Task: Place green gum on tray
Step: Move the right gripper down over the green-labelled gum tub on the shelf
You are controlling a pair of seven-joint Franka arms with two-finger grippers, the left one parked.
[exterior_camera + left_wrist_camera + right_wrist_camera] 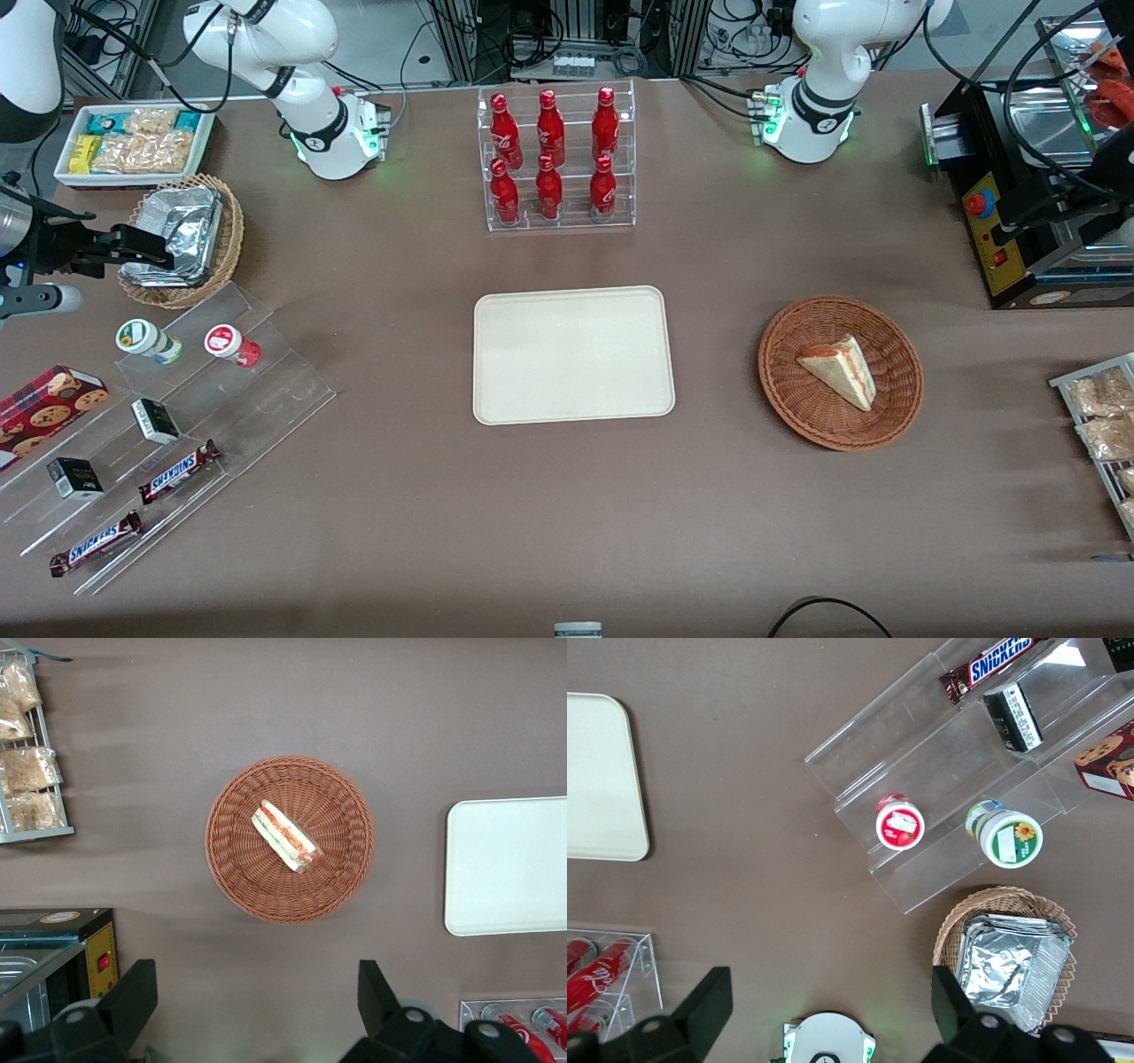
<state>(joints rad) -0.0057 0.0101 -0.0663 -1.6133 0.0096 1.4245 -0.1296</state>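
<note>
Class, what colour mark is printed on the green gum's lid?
Green with an orange flower on the white lid of the green gum, clearest in the right wrist view.

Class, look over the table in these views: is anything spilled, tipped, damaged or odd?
Nothing stands out. The green gum stands upright on the clear stepped stand; the tray lies flat; the open tool hovers over the foil-tray basket.

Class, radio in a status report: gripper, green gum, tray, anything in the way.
Gripper open, empty, over the foil-tray basket. Green gum on clear stepped rack, beside red gum, untouched. Tray bare. Nothing between rack and tray.
</note>
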